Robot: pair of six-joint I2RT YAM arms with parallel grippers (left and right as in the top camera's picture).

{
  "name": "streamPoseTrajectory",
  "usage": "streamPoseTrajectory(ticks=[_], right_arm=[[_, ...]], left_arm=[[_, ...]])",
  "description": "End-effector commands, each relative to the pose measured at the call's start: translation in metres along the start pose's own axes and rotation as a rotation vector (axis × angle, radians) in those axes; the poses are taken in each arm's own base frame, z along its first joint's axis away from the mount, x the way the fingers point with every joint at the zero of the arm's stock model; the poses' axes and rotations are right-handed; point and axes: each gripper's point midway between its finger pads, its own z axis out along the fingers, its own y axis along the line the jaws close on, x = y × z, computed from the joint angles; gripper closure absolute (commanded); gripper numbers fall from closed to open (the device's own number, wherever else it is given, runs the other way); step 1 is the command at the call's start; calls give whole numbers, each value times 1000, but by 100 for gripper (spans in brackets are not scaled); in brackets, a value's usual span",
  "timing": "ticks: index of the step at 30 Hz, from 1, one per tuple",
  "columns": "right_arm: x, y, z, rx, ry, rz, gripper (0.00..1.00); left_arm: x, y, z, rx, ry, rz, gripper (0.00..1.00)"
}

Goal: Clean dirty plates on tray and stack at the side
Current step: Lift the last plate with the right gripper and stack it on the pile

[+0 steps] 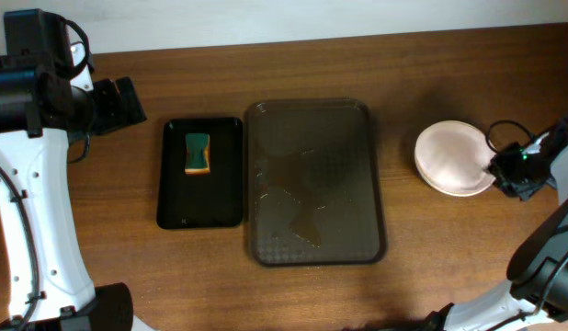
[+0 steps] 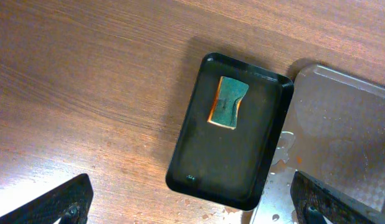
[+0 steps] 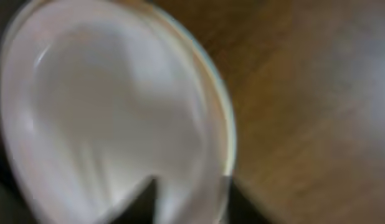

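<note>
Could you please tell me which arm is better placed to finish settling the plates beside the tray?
Right. The right hand sits at the rim of the plates, right of the tray; the left hand hovers far off, beyond the black tray.

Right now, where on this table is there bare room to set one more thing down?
Bare wood lies between the tray and the plates, and in front of both trays. The tray holds only wet patches. Crowded: the plates' right edge, where the right gripper sits; the black tray carries a sponge.
</note>
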Motion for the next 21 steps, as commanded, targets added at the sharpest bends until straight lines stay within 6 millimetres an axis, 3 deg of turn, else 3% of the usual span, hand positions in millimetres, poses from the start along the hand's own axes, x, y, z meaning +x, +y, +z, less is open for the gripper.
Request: streamPoseTrajectory(ticks=[1,3,6,8,9,12,13,14,19,21], right_arm=[[8,40,-12,-100,-4,-89,45],[14,71,-29,-180,-33,-195,45],[58,145,-68,-315,-90,-517,45],[86,173,-76,-350,-89,-653,44],[112,192,-77,-376,-63,-735,43],[162,224,-73,-421,-12,-884,39],[172,231,-73,-435,-5,-912,30],[182,237,-73,-447,5,-923,2],[219,251,-72,-473,54,-995,2],[220,240,-68,-425,76,-1002,2]], left_arm=[[0,0,0,3,0,7,0],[0,0,0,3,0,7,0],[0,0,0,3,0,7,0],[0,0,0,3,0,7,0],[0,0,0,3,0,7,0],[0,0,0,3,0,7,0],[0,0,0,3,0,7,0],[0,0,0,3,0,7,0],[0,0,0,3,0,7,0],[0,0,0,3,0,7,0]])
